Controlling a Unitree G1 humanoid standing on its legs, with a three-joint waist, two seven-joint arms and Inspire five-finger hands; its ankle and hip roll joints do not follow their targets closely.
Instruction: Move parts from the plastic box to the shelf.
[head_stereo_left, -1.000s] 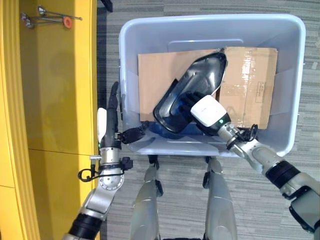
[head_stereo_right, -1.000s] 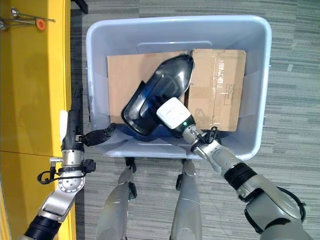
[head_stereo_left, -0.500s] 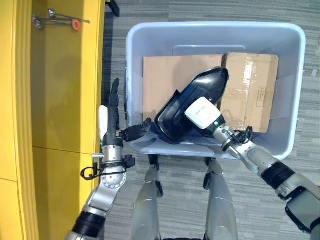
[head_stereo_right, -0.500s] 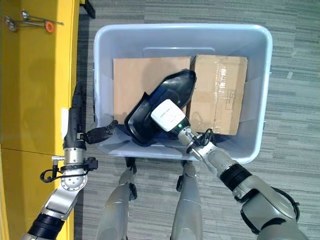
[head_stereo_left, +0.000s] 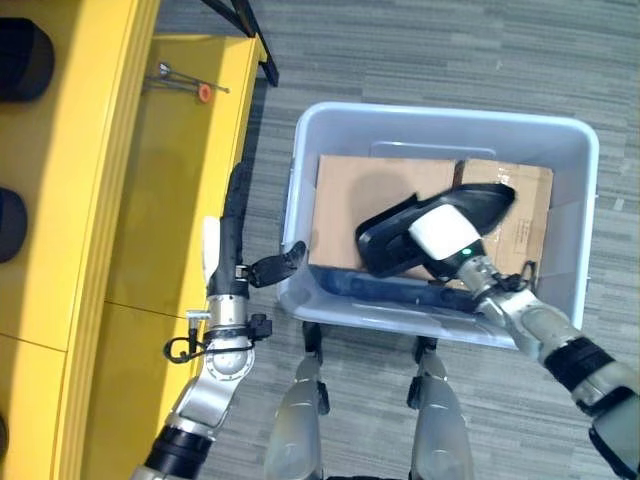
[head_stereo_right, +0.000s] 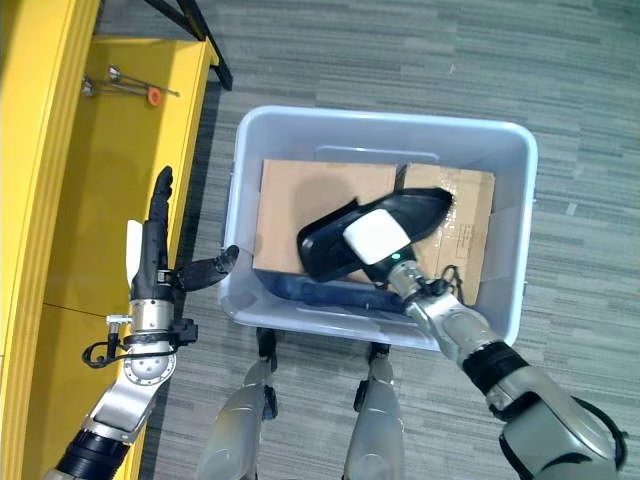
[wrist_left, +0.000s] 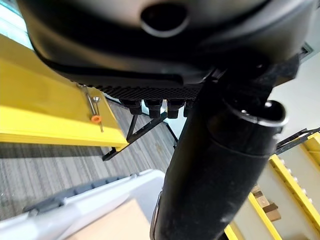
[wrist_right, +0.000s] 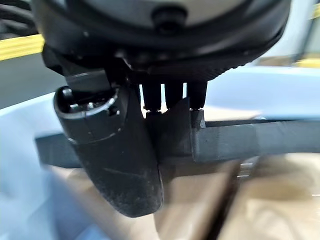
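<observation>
One black part (head_stereo_left: 400, 232), grasped by the right hand (head_stereo_left: 450, 232), hangs over the plastic box (head_stereo_left: 440, 125) with cardboard boxes in it.

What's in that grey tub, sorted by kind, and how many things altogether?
Black part, held in the right hand: 1
Cardboard boxes: 2, one at the tub's left, one at its right
Total: 3 in the tub
</observation>
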